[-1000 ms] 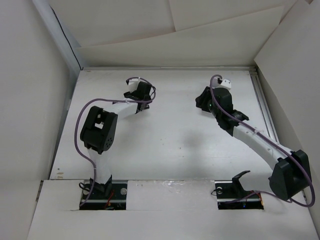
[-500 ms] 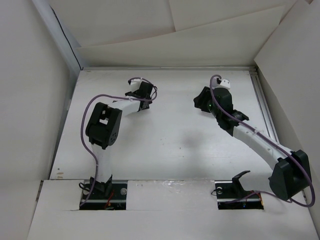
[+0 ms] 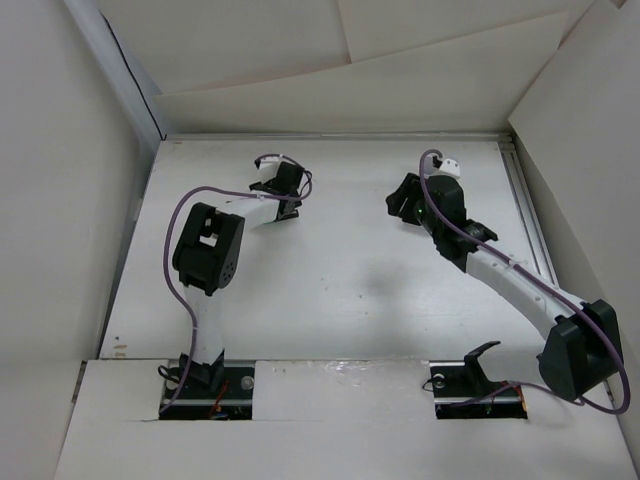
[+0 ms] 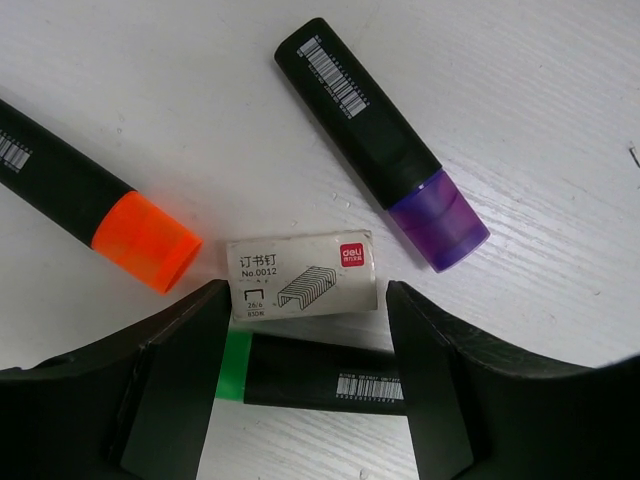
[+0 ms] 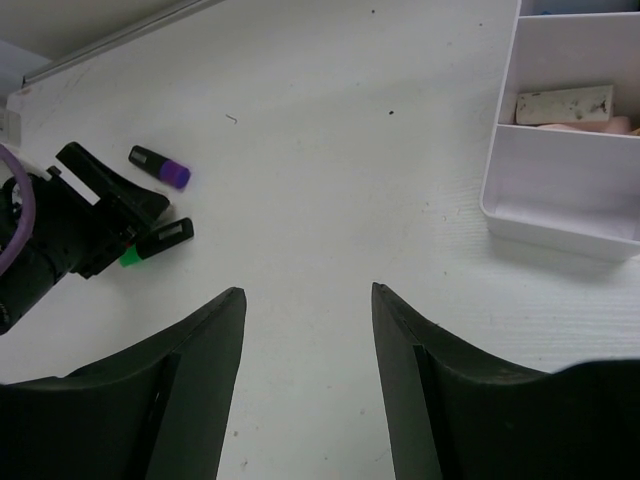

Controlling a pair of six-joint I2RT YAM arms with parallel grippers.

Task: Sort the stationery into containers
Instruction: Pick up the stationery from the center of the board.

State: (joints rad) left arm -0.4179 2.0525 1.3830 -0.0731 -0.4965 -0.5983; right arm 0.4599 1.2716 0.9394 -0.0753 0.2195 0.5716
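In the left wrist view, my left gripper [image 4: 305, 295] hangs open just above the table. A black marker with a green end [image 4: 320, 372] lies crosswise between its fingers. A small white staple box [image 4: 305, 275] lies at the fingertips. Beyond it are an orange-capped marker [image 4: 90, 205] and a purple-capped marker [image 4: 380, 145]. My right gripper [image 5: 308, 290] is open over bare table, holding nothing. The white container [image 5: 560, 210] sits to its right, with a whitish piece [image 5: 565, 103] in one compartment. From above, the left gripper [image 3: 285, 190] is back left and the right gripper [image 3: 405, 200] back right.
White walls [image 3: 70, 200] enclose the table on the left, back and right. A metal rail [image 3: 528, 215] runs along the right edge. In the right wrist view, the left arm's head [image 5: 60, 235] stands by the purple marker [image 5: 160, 167] and the green marker [image 5: 150, 245].
The left arm's elbow has swung a little to the right, and its gripper has edged toward the back. The right arm has barely shifted.
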